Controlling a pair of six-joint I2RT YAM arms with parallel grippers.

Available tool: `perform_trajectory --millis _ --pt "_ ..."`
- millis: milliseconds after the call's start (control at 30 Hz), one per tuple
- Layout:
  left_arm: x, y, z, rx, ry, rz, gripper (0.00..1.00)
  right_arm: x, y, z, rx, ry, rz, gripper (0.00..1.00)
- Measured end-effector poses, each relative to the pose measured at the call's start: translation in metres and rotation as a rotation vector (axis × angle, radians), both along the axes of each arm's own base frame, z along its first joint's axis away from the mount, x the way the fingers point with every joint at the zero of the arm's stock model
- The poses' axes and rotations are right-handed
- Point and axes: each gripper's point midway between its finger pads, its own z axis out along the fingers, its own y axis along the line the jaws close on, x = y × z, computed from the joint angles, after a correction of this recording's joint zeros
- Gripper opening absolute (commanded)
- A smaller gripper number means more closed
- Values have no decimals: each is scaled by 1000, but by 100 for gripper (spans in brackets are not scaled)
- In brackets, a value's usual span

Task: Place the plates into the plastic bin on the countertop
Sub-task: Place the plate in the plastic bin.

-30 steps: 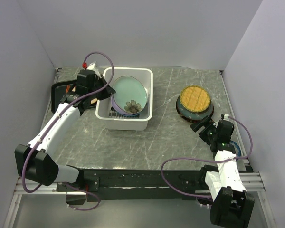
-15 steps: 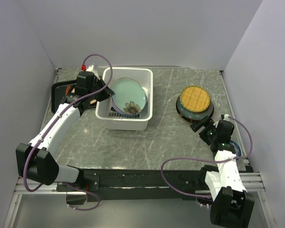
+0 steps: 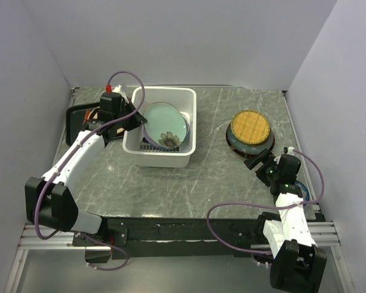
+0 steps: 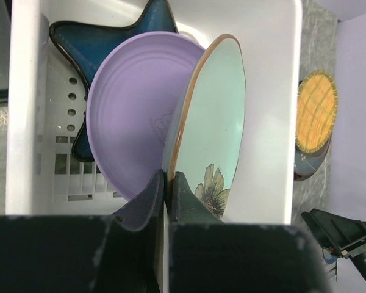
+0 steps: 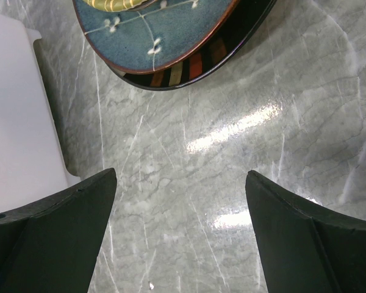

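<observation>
Tray, flat and black (image 3: 76, 116), lies at the far left of the grey-green marbled stone counter (image 3: 207, 177), partly under the left arm. Just to its right, the left pincer (image 4: 166, 183) reaches over the left wall of the white rectangular plastic bin (image 3: 160, 160). Its fingers are pressed together on the near rim of the pale green round plate (image 4: 216, 116), which has a brown edge and a painted flower, and they are pinching it. That plate stands tilted on edge inside the bin. The lavender ribbed round plate (image 4: 134, 116) leans just behind it, and the two overlap. The blue star-shaped plate (image 4: 146, 27) rests against the bin's far wall, behind the lavender one.

Well to the right of the bin, a stack sits on the counter. The yellow woven-look round plate (image 3: 251, 126) is on top. Under it is the large dark teal plate (image 5: 152, 30) with white sprigs, and below that a black plate with a striped edge (image 5: 195, 64). The right pincer (image 5: 180, 238) hangs low near the stack's near edge. Its fingers are spread wide and hold nothing, with bare stone showing between them.
</observation>
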Motion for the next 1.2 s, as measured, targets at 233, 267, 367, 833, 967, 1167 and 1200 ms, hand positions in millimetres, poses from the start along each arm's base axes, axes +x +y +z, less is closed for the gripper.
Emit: perform_trajectory --millis 233,267,367,833,967,1167,1200 --pt "4 -3 -15 -2 38 -12 1 0 0 0 0 0 0 93" --pt "5 -3 -16 -3 39 -13 1 0 0 0 0 0 0 93" --pt "7 -4 -18 -5 41 -16 1 0 0 0 0 0 0 93" --pt "15 3 -34 -11 67 -1 1 0 0 0 0 0 0 93" --pt "18 6 -45 -8 93 7 1 0 0 0 0 -1 0 93" --pt "22 11 -67 -18 143 29 6 0 0 0 1 -1 0 93" --pt "23 11 -70 -19 150 32 7 0 0 0 1 -1 0 93"
